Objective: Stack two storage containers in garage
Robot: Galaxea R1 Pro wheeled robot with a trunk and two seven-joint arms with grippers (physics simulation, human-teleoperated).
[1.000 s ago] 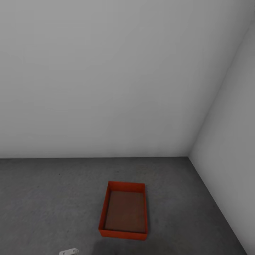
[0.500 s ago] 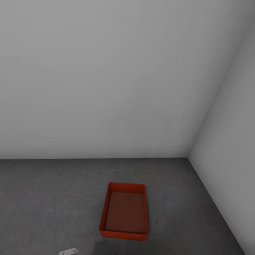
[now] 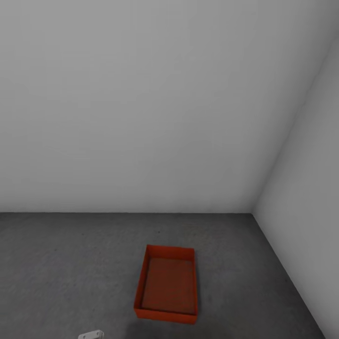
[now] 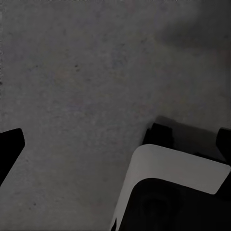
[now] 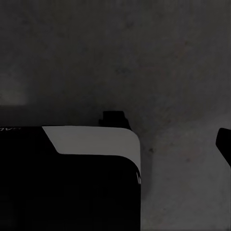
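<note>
A small white piece of the robot (image 3: 91,334) pokes up at the bottom edge of the head view. Just beyond it, one orange-red storage container (image 3: 168,284) sits open side up on the dark grey floor (image 3: 56,263). Its long axis runs away from the robot, toward the pale grey back wall (image 3: 141,103), with a short end nearest the camera. A second pale wall (image 3: 310,188) meets the first in a corner farther off on the right. The wrist views look down on rough floor and the robot's white-and-black base (image 4: 173,192). A dark finger tip (image 4: 9,147) shows at a frame edge; whether either gripper's fingers are spread or pressed together cannot be told.
</note>
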